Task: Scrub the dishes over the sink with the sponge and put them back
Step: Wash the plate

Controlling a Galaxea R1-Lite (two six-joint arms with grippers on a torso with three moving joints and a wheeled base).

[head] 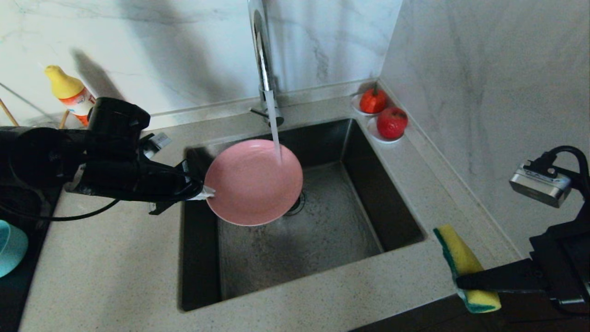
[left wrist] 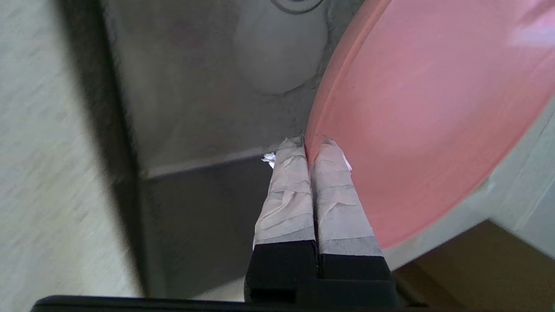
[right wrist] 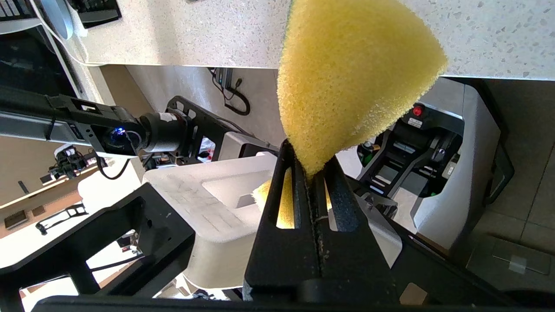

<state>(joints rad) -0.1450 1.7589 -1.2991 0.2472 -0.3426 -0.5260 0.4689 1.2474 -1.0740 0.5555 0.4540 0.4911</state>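
The pink plate (head: 253,182) hangs over the steel sink (head: 368,193), and water from the chrome tap (head: 262,55) runs onto its far rim. My left gripper (head: 207,192) is shut on the plate's left rim. In the left wrist view the taped fingers (left wrist: 290,190) pinch the plate (left wrist: 425,121) at its edge, my left gripper (left wrist: 308,145) closed tight. The yellow sponge (head: 465,265) with its green layer is held over the counter's front right corner by my right gripper (head: 461,281), shut on it. In the right wrist view the sponge (right wrist: 351,82) bulges out of my right gripper (right wrist: 311,167). A teal-blue bowl (head: 10,246) shows at the far left edge.
A yellow-capped bottle (head: 71,94) stands at the back left by the wall. Two white saucers with red fruit (head: 391,122) sit at the sink's back right corner. The round drain (head: 297,205) lies partly behind the plate. A marble wall rises along the right side.
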